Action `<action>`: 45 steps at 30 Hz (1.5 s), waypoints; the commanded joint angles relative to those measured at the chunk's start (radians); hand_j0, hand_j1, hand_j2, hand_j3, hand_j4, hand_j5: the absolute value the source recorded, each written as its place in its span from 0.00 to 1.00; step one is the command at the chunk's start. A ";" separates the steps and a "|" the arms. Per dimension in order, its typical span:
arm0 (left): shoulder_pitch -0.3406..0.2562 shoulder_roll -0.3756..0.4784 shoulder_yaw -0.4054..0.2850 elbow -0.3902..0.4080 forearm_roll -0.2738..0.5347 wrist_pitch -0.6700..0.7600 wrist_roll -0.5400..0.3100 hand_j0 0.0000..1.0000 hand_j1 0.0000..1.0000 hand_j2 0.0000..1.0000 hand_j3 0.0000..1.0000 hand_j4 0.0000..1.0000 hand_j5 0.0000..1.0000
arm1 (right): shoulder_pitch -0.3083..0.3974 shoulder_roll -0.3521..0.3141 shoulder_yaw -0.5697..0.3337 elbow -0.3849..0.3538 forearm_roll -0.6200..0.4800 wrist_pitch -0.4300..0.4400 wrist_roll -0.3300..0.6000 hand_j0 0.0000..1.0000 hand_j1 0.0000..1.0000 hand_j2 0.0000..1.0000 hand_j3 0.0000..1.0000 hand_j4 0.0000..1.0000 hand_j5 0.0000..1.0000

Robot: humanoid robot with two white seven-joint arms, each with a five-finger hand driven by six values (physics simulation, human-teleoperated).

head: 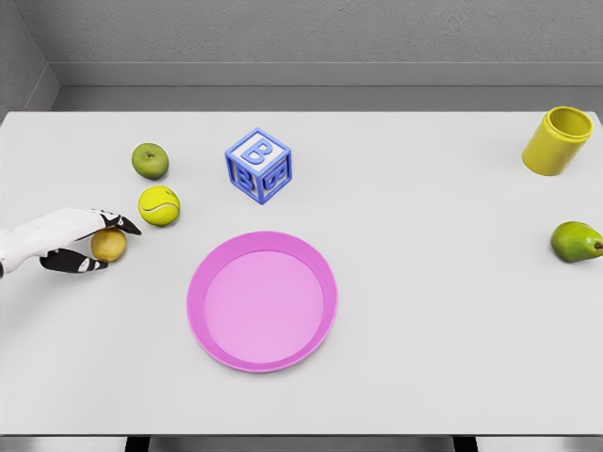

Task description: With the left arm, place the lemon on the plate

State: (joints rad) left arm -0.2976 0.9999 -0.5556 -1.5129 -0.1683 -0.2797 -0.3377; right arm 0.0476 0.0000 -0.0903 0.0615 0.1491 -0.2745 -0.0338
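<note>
A small yellow lemon (108, 245) lies on the white table at the left. My left hand (94, 242) reaches in from the left edge and its fingers (115, 222) and thumb (73, 263) are still open around the lemon, which rests on the table. The pink round plate (209, 263) sits in the middle of the table, to the right of the hand and a little nearer to me. The right arm does not show.
A yellow tennis ball (158, 205) lies just beyond the lemon, and a green apple (150, 161) farther back. A blue letter block (258, 166) stands behind the plate. A yellow cup (557, 140) and a green pear (576, 242) are at the right.
</note>
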 commanded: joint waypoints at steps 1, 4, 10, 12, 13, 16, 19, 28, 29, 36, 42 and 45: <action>0.000 0.000 0.000 0.005 0.003 -0.001 0.000 0.73 0.73 0.73 0.73 0.73 0.73 | 0.000 0.000 0.000 0.000 0.000 0.000 0.000 1.00 1.00 1.00 1.00 1.00 1.00; 0.000 0.000 0.000 0.007 0.001 -0.004 0.000 0.70 0.70 0.70 0.70 0.70 0.70 | 0.000 0.000 0.000 0.000 0.000 0.000 0.000 1.00 1.00 1.00 1.00 1.00 1.00; 0.002 0.000 0.000 0.005 0.003 -0.007 0.000 0.61 0.61 0.61 0.61 0.61 0.61 | 0.000 0.000 0.000 0.000 0.000 0.000 0.000 1.00 1.00 1.00 1.00 1.00 1.00; 0.002 0.000 0.000 0.005 0.003 -0.010 0.000 0.56 0.56 0.56 0.56 0.56 0.56 | 0.000 0.000 0.000 0.000 0.000 0.000 0.000 1.00 1.00 1.00 1.00 1.00 1.00; 0.002 0.000 0.000 0.005 0.003 -0.012 0.000 0.54 0.54 0.54 0.54 0.54 0.54 | 0.000 0.000 0.000 0.000 0.000 0.000 0.000 1.00 1.00 1.00 1.00 1.00 1.00; 0.002 0.000 0.002 0.005 0.003 -0.012 0.000 0.49 0.49 0.49 0.49 0.49 0.49 | 0.000 0.000 0.000 0.000 0.000 0.000 0.000 1.00 1.00 1.00 1.00 1.00 1.00; 0.002 0.000 0.002 0.005 0.003 -0.012 0.000 0.46 0.46 0.46 0.46 0.46 0.46 | 0.000 0.000 0.000 0.000 0.000 0.000 0.000 1.00 1.00 1.00 1.00 1.00 1.00; 0.002 0.003 0.003 0.000 0.007 -0.013 0.000 0.46 0.46 0.46 0.46 0.46 0.46 | 0.000 0.000 0.000 0.000 0.000 0.000 0.000 1.00 1.00 1.00 1.00 1.00 1.00; 0.002 0.003 0.003 0.000 0.007 -0.013 0.000 0.46 0.46 0.46 0.46 0.46 0.46 | 0.000 0.000 0.000 0.000 0.000 0.000 0.000 1.00 1.00 1.00 1.00 1.00 1.00; 0.012 0.016 0.016 -0.013 0.009 -0.038 0.000 0.46 0.46 0.46 0.46 0.46 0.46 | 0.000 0.000 0.000 0.000 0.000 0.000 0.000 1.00 1.00 1.00 1.00 1.00 1.00; 0.008 0.019 0.017 -0.033 0.009 -0.039 0.000 0.45 0.45 0.45 0.45 0.45 0.45 | 0.000 0.000 0.000 0.000 0.000 0.000 0.000 1.00 1.00 1.00 1.00 1.00 1.00; 0.006 0.023 0.020 -0.033 0.009 -0.059 0.000 0.44 0.44 0.44 0.44 0.44 0.44 | 0.000 0.000 0.000 0.000 0.000 0.000 0.000 1.00 1.00 1.00 1.00 1.00 1.00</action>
State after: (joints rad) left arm -0.2915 1.0193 -0.5376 -1.5437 -0.1637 -0.3303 -0.3380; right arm 0.0476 0.0000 -0.0903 0.0615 0.1491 -0.2745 -0.0338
